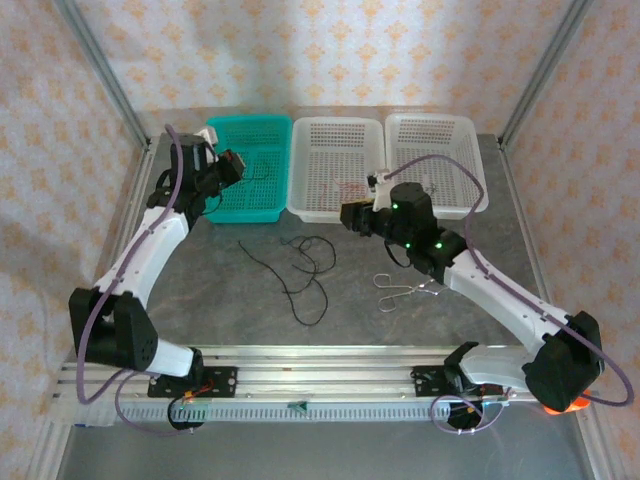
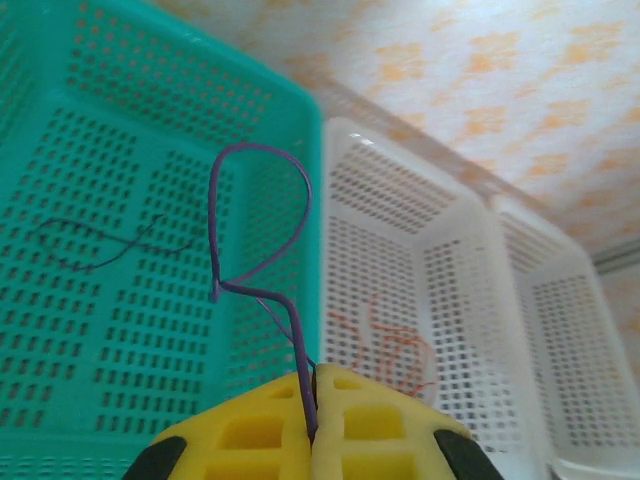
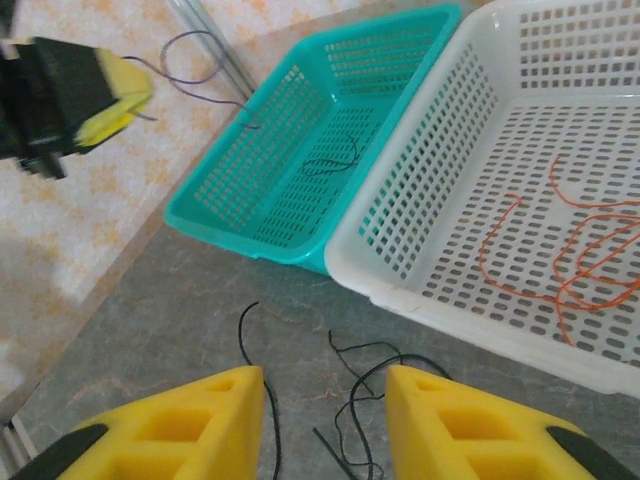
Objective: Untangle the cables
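From above, three baskets stand in a row along the far edge of the bench: a teal basket toward the far left corner, a middle white basket, and a right white basket. The left end effector hangs over the teal one's left side. The right end effector sits just in front of the middle basket. Loose black cables sprawl near the middle of the bench, with a scissor-like metal tool lying to their right, apart from them.

Through the left wrist camera, the yellow pads are clenched on a thin purple wire, which loops upward from the pinch. Below it a single black cable lies on the teal basket's floor (quite faint). Orange cables rest in the middle white basket.

The right wrist camera shows its pads released, standing apart over the black cables on the bench, with nothing gripped between them. The left end effector appears at the upper left with the purple wire trailing from it.
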`<act>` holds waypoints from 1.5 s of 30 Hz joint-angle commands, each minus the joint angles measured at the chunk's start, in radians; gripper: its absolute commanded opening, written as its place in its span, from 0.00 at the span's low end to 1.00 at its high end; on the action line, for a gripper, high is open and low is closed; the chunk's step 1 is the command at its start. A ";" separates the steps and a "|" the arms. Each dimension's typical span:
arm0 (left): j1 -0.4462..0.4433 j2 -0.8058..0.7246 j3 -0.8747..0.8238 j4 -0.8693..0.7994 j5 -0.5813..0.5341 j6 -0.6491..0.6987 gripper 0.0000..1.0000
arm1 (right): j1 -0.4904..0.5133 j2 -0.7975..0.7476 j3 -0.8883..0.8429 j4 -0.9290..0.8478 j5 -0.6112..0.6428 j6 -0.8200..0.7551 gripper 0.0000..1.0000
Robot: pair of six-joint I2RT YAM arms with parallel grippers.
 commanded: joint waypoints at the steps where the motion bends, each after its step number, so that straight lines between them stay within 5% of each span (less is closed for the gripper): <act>1: 0.024 0.065 0.059 -0.051 -0.023 0.042 0.00 | 0.043 -0.006 -0.023 -0.009 0.034 -0.024 0.37; 18: 0.046 0.389 0.298 -0.182 -0.139 0.089 0.00 | 0.211 0.098 0.009 -0.117 0.268 0.038 0.37; 25: 0.047 0.376 0.271 -0.147 -0.122 0.076 0.21 | 0.233 0.128 0.019 -0.154 0.284 0.032 0.37; 30: 0.040 0.263 0.157 -0.038 -0.005 0.085 0.45 | 0.235 0.167 0.035 -0.186 0.250 0.004 0.36; 45: -0.113 -0.237 -0.230 -0.074 -0.139 0.003 0.47 | 0.236 0.430 0.193 -0.332 0.226 -0.055 0.25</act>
